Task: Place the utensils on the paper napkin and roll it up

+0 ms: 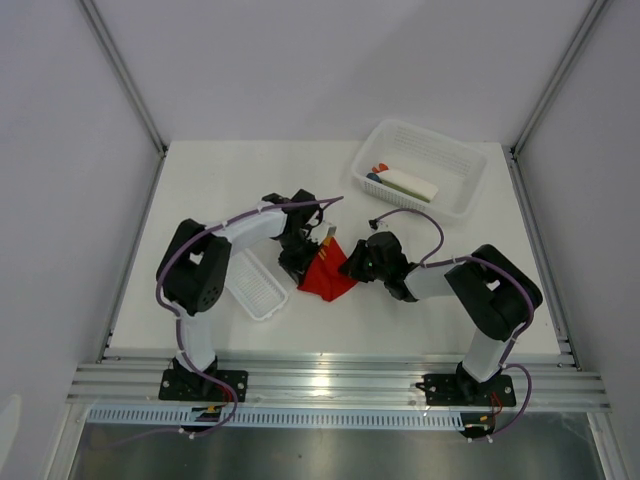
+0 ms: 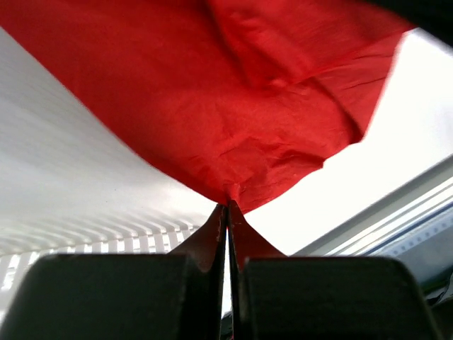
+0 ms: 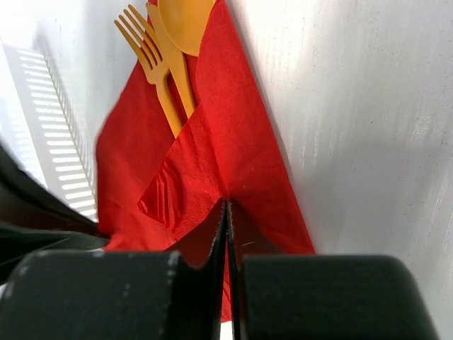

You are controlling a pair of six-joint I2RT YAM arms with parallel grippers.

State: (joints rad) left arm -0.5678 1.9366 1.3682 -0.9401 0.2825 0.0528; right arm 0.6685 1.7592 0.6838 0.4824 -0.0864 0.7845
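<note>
Red paper napkin (image 1: 325, 275): mid-surface (image 1: 250, 190), crumpled. Grip: left tool (image 2: 228, 205) and right tool (image 3: 226, 205) each pressed together, pinching its folds. Orange utensils (image 3: 159, 64): heads showing, handles hidden under fold. White tray (image 1: 258, 288) just beside; mesh basket (image 1: 462, 190) well apart.

Clearance, tabletop (image 1: 230, 180)
Far-left corner is left open; mesh basket (image 1: 440, 150) is set at far-right corner, paper napkin (image 1: 325, 278) at centre, white tray (image 1: 255, 285) near-left.
</note>
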